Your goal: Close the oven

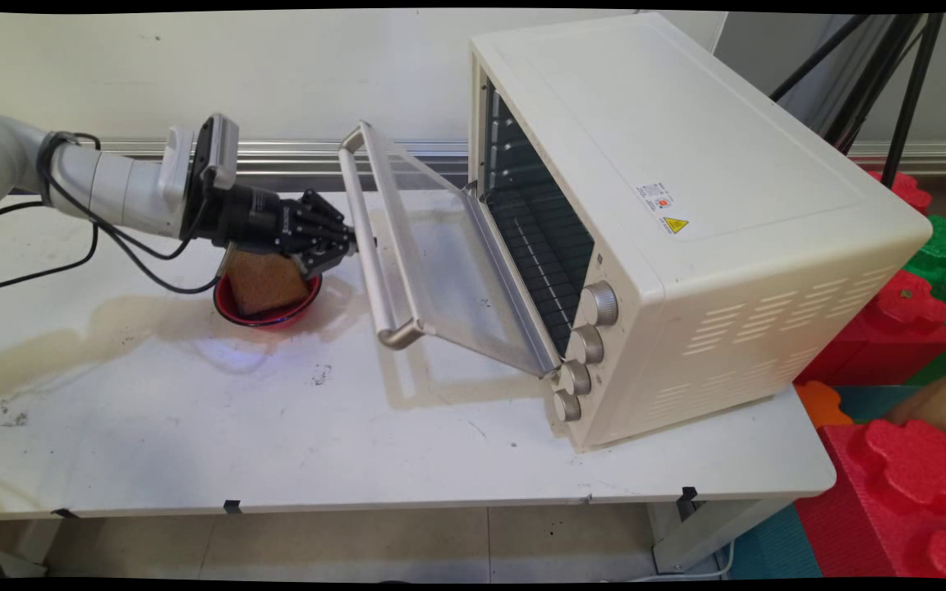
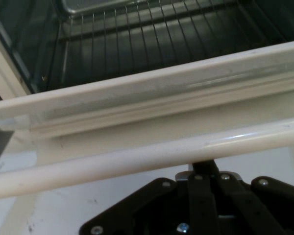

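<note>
1. The gripper (image 1: 351, 245) reaches in slanting downward from the 9 o'clock side, and its tip sits right at the handle bar (image 1: 366, 238) of the oven door (image 1: 440, 271).
2. In the hand view the gripper (image 2: 206, 169) shows only as black linkage rising from the bottom edge. The tip goes up behind the handle bar (image 2: 137, 159), so the jaws look drawn narrow together, but whether they press on the bar or merely sit under it cannot be told.
3. The toaster oven (image 1: 686, 230), cream-white, stands on the tabletop (image 1: 276, 443) toward 3 o'clock. Its door hangs partly open, tilted outward toward 9 o'clock, neither flat nor shut.
4. Inside the oven, dark wire racks (image 2: 152, 29) are visible through the opening; a metal tray edge at the top of the hand view is cut off by the frame.
5. Four round knobs (image 1: 580, 353) run down the oven's front right strip.
6. A red bowl (image 1: 268, 308) sits on the tabletop directly under the gripper's body, at about 9 o'clock from the door. It holds a brown, sponge-like block (image 1: 264, 283) standing tilted; the block's upper part is hidden behind the gripper.
7. Black cables (image 1: 95, 238) loop down from the arm toward the tabletop.
8. Red and green foam blocks (image 1: 916, 328) are stacked beyond the tabletop at 3 to 4 o'clock, partly cut off by the frame.
</note>
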Available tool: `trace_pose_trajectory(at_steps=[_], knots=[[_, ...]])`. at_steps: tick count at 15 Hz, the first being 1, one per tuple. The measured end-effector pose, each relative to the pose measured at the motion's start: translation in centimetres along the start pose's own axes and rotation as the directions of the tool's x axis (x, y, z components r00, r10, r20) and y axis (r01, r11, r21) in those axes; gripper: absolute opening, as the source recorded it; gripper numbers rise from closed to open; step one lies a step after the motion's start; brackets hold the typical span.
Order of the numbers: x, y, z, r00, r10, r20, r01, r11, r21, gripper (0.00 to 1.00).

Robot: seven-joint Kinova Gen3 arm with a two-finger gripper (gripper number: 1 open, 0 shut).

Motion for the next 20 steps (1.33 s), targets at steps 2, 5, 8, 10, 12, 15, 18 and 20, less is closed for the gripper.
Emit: trace_pose_trajectory(at_steps=[2,5,8,10,12,15,18,20], knots=[[0.6,-0.2,0.2,1.0,0.0,-0.013,0.0,1.0,0.004,0.0],[1.3,-0.6,0.6,1.0,0.0,-0.027,0.0,1.0,0.01,0.0],[1.8,-0.9,1.0,0.999,0.001,-0.035,-0.001,1.0,0.013,0.0],[2.0,-1.1,1.2,0.999,0.002,-0.038,-0.002,1.0,0.015,0.0],[2.2,-1.2,1.3,0.999,0.005,-0.04,-0.004,1.0,0.016,0.0],[2.3,-1.4,1.3,0.999,0.011,-0.037,-0.01,1.0,0.017,0.0],[2.3,-1.4,1.2,0.999,0.018,-0.032,-0.017,1.0,0.018,0.0],[2.3,-1.5,1.0,0.999,0.022,-0.028,-0.021,1.0,0.019,0.0]])
